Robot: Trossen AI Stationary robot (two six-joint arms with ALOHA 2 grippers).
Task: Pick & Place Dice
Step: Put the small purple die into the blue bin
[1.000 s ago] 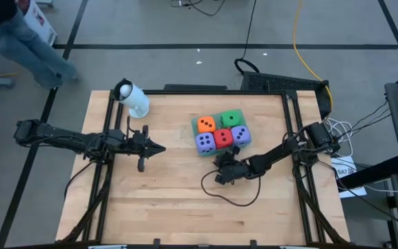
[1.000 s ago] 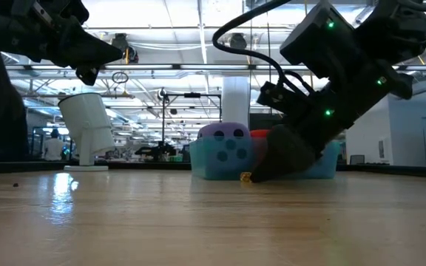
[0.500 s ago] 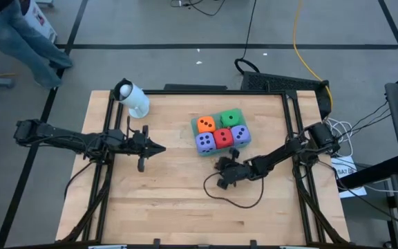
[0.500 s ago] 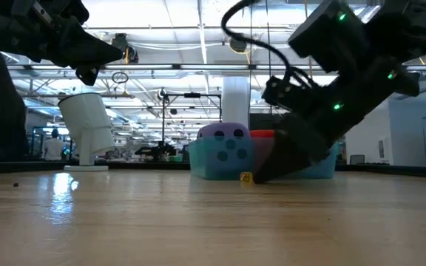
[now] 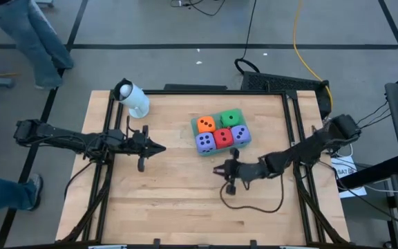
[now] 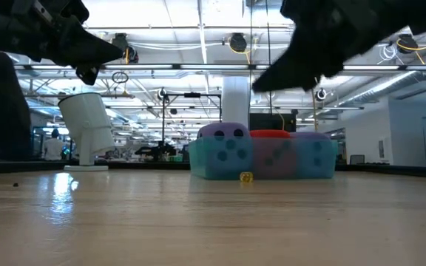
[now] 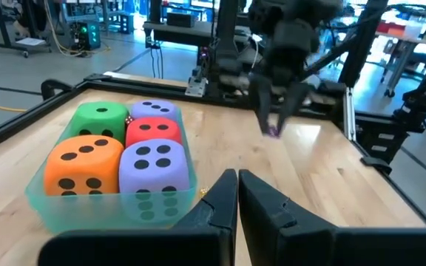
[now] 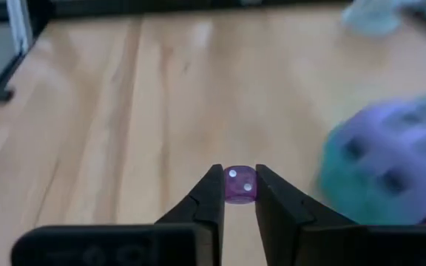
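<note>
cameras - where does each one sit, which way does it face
High: overhead, straight down; both arms, tray of dice.
Low: table height, across the wood; tray front, arms above.
Left wrist: behind shut left gripper, facing tray and right arm.
Right wrist: behind right gripper pinching small purple die.
All share the tray.

dark arms (image 5: 68, 136), seemingly black cabling
</note>
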